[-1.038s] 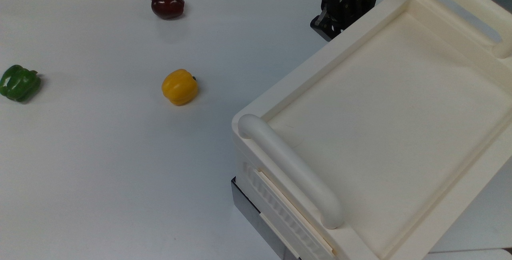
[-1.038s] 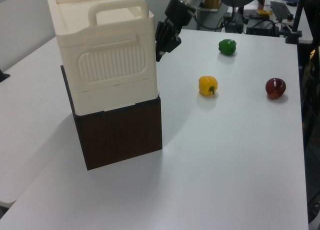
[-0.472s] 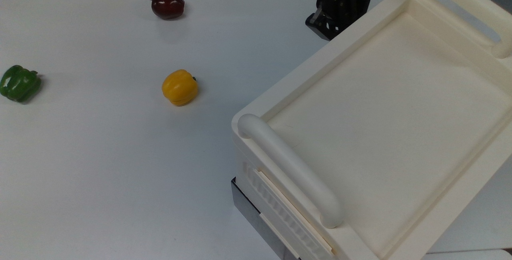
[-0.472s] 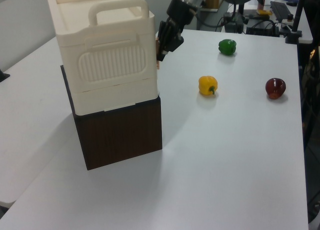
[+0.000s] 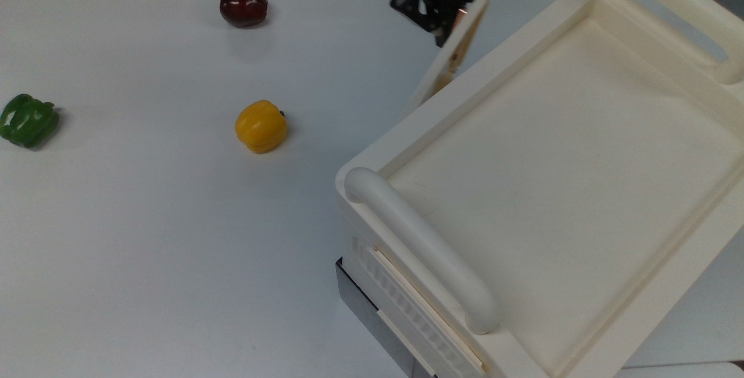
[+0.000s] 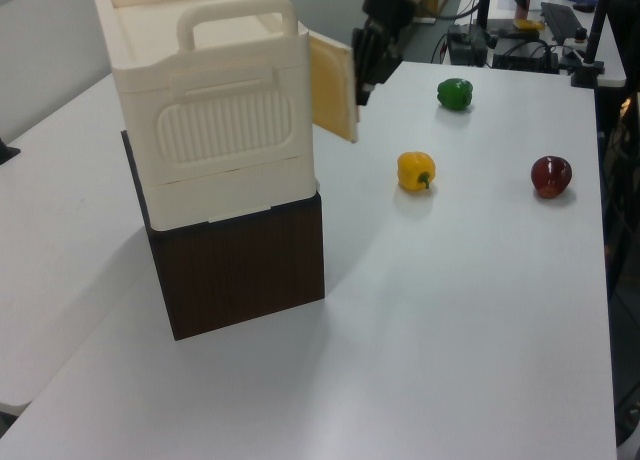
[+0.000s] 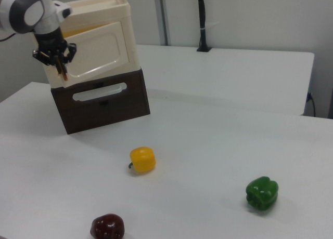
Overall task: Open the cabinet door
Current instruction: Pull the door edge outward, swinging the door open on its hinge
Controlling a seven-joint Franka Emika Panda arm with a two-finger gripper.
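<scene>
The cream cabinet (image 6: 215,130) stands on a dark brown base (image 6: 240,265). Its door (image 5: 450,52) is swung partly out from the cabinet's side, hinged at the end nearer the yellow pepper. In the left view the cabinet door (image 6: 332,88) angles away from the body, and in the right view the cabinet door (image 7: 96,52) shows its recessed face. My gripper (image 5: 456,14) is shut on the copper strip handle (image 7: 62,71) at the door's free edge. The gripper (image 6: 358,80) sits at the door's outer end, and the gripper (image 7: 60,66) points down over the handle.
A yellow pepper (image 5: 261,126) lies on the white table (image 5: 145,221) close to the door's swing. A green pepper (image 5: 28,120) sits at the top view's left edge and a dark red fruit (image 5: 243,5) at the back. Two thick tube handles (image 5: 424,247) top the cabinet.
The door was flush against the cabinet and now stands swung out. My gripper has moved towards the top view's left, carrying the door's free edge with it.
</scene>
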